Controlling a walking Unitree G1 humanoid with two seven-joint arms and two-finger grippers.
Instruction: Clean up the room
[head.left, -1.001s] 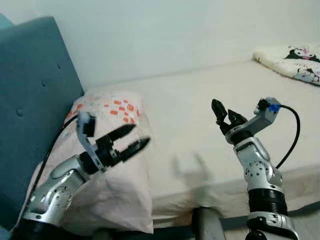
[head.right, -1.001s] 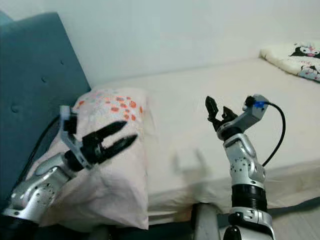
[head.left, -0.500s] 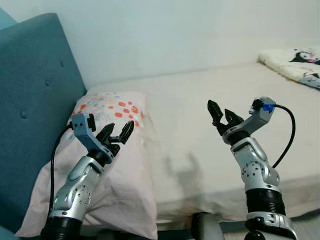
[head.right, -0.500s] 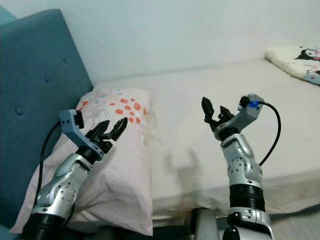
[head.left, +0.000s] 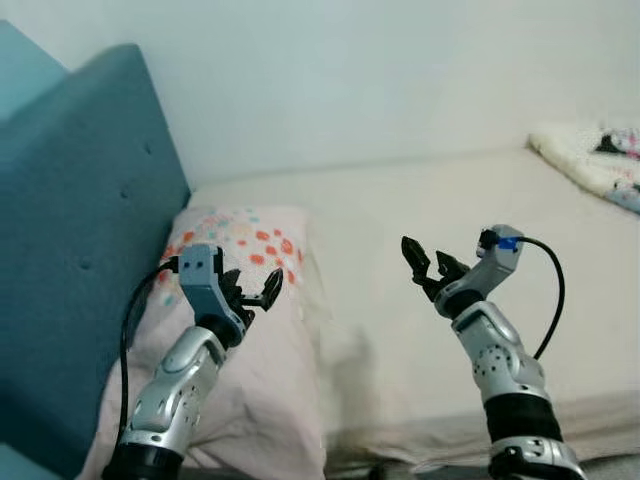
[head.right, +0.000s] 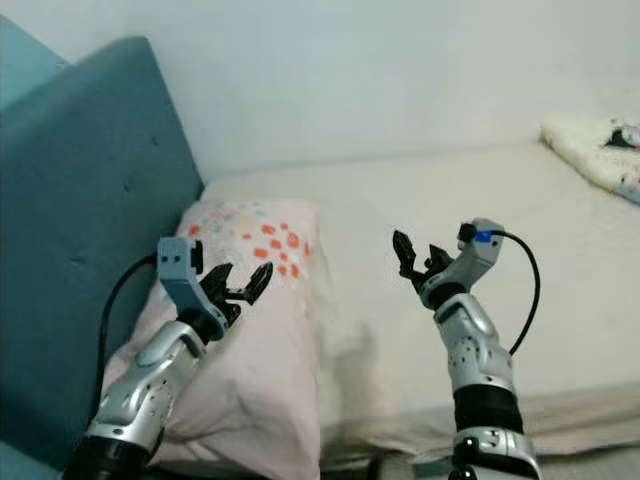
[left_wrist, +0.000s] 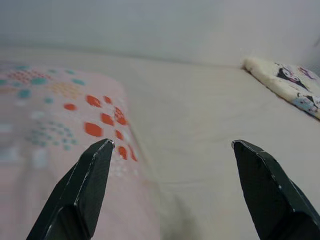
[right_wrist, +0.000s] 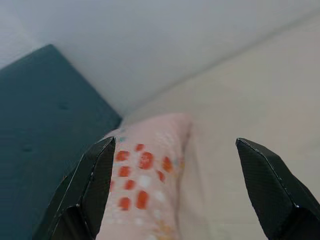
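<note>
A pale pink pillow (head.left: 262, 350) with orange and teal dots lies at the head of the bed (head.left: 420, 210), against the teal headboard (head.left: 80, 260). My left gripper (head.left: 255, 291) hovers open just above the pillow, holding nothing; the pillow (left_wrist: 55, 115) also shows past its fingers in the left wrist view. My right gripper (head.left: 424, 265) is raised open over the bare cream mattress, to the right of the pillow and apart from it. The right wrist view looks across at the pillow (right_wrist: 145, 190) and headboard (right_wrist: 45, 110).
A white patterned blanket (head.left: 590, 160) with cartoon figures lies at the far right of the bed; it is also in the left wrist view (left_wrist: 285, 82). A pale wall (head.left: 350, 70) runs behind the bed. The mattress front edge (head.left: 420, 445) is just below my arms.
The camera has shifted, so the headboard looms larger. My left gripper has risen and reached forward over the pillow. The right gripper has risen and stays open.
</note>
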